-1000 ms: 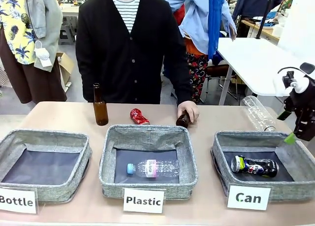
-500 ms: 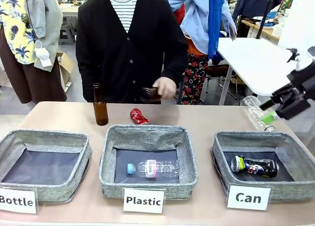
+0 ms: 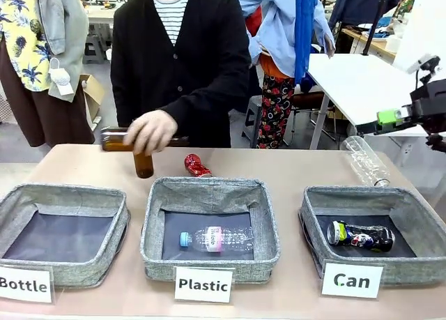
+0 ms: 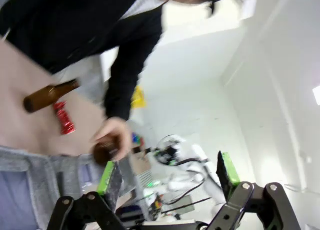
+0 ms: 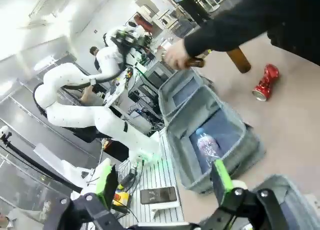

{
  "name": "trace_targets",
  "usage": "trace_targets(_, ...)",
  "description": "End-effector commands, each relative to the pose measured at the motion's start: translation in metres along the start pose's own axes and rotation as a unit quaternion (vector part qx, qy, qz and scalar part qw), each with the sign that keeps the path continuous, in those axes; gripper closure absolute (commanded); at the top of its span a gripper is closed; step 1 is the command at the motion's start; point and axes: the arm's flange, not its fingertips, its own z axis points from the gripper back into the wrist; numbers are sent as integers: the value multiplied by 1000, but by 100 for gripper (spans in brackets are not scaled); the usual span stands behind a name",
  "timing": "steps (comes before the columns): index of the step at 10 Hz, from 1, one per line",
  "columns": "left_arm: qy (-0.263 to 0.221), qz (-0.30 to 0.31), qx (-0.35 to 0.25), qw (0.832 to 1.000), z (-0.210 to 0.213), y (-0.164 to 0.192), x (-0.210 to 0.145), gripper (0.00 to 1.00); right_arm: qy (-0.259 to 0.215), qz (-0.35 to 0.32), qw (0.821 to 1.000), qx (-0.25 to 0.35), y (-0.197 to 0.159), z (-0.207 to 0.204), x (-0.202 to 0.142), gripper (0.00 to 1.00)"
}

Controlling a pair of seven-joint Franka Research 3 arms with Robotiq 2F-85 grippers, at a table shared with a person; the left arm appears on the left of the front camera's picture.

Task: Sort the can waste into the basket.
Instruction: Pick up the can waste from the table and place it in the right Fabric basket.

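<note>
Tan table (image 3: 300, 170): Can basket (image 3: 311, 226) at 4 o'clock, red can (image 3: 197, 166) at 12. Both right gripper (image 5: 162, 179) and left gripper (image 4: 167, 172) gape empty. Best approach red can from above, avoiding person's hand (image 3: 150, 130).

Plastic bin (image 3: 209, 187): middle, water bottle (image 3: 216, 238) lying inside
Bottle bin (image 3: 63, 193): left
Brown bottle (image 3: 143, 165): upright, behind bins
Clear bottle (image 3: 366, 161): lying, right
</note>
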Motion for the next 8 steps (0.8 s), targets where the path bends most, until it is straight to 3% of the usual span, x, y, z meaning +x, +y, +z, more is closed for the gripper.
trace_targets(1,-72,-27,-124,989,84,-88,13,0,48,45,996,-59,22,-17,3,0)
trace_targets(3,-116,-71,-156,978,137,-118,9,0,48,45,996,-59,22,-17,3,0)
trace_targets(4,-132,-70,-147,978,141,-98,6,0,48,45,996,-59,22,-17,3,0)
trace_targets(5,-146,-79,-139,976,150,-119,15,0,48,45,996,-59,22,-17,3,0)
trace_targets(8,-166,-77,-139,973,163,-113,0,0,48,45,996,-59,22,-17,3,0)
